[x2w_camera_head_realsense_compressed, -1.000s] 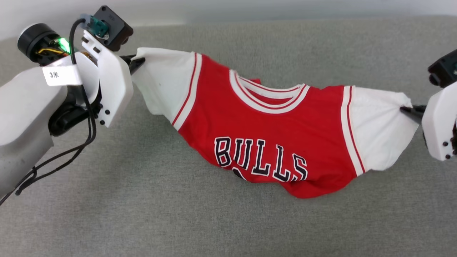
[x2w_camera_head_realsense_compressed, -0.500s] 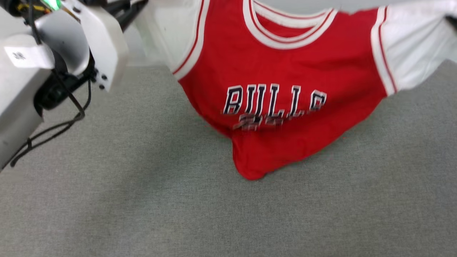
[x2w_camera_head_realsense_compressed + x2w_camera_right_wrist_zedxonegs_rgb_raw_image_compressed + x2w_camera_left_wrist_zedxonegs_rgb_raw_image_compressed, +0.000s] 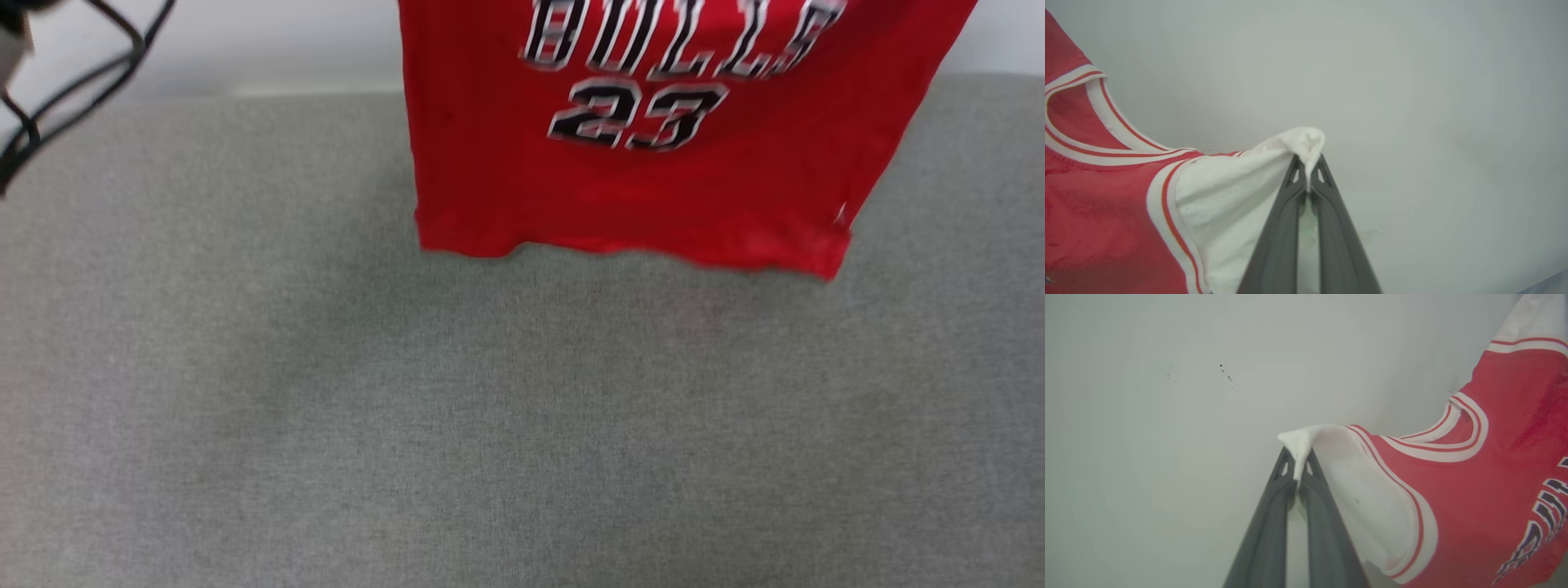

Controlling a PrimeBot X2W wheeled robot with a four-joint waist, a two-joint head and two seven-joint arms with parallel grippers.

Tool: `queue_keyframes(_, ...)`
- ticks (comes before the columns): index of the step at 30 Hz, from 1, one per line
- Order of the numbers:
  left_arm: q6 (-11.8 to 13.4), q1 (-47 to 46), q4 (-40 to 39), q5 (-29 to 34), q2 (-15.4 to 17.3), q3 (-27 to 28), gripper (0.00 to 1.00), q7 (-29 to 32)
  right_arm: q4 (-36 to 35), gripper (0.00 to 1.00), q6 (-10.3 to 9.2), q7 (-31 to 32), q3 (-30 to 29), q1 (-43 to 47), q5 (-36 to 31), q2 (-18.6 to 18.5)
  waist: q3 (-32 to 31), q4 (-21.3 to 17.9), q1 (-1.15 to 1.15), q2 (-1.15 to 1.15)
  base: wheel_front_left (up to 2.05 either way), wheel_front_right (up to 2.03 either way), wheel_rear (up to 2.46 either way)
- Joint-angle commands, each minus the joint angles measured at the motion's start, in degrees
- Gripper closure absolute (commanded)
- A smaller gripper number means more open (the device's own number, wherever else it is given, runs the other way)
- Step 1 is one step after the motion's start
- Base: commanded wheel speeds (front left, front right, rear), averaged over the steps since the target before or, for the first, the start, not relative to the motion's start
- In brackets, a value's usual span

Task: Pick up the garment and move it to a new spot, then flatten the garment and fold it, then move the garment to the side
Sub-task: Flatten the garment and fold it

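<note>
Red garment higher, hem straight.

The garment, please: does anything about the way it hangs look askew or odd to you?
Slightly. The garment hangs with its hem lower on the robot's right side, so it sits a little askew. Both the left gripper and right gripper pinch white sleeve tips; no damage visible.
</note>
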Motion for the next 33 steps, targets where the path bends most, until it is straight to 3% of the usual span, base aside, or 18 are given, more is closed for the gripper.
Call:
queue_keyframes(1, 0.0, -1.0, 0.5, 0.3, -0.3, 0.3, 1.00, 0.0, 0.5, 1.00, -0.04, 0.0, 0.2, -1.2, -0.3, 0.5, 2.7, 0.3, 0.00, 0.00, 0.00, 0.00, 0.00)
queue_keyframes(9, -1.5, -12.2, 10.6, 1.4, -4.8, 3.3, 1.00, -3.4, 10.0, 1.00, -0.04, -3.4, 2.3, -16.8, -7.4, 4.8, 11.3, 0.4, 0.00, 0.00, 0.00, 0.00, 0.00)
queue_keyframes(17, -2.8, -19.8, 18.1, 1.4, -7.4, 5.2, 1.00, -7.1, 18.2, 1.00, -0.04, -9.6, 2.6, -27.3, -11.7, 9.4, 16.0, 0.3, 0.00, 0.00, 0.00, 0.00, 0.00)
queue_keyframes(29, -3.8, -15.3, 23.1, -2.2, -8.4, 3.6, 1.00, -11.7, 26.2, 1.00, -0.04, -16.2, 7.3, -26.2, -9.4, 13.8, 18.4, 0.2, 0.00, 0.00, 0.00, 0.00, 0.00)
queue_keyframes(33, -3.9, -10.1, 21.5, -4.0, -6.9, 1.8, 1.00, -13.8, 27.5, 1.00, -0.04, -18.8, 9.7, -22.6, -6.9, 15.0, 17.4, -0.1, 0.00, 0.00, 0.00, 0.00, 0.00)
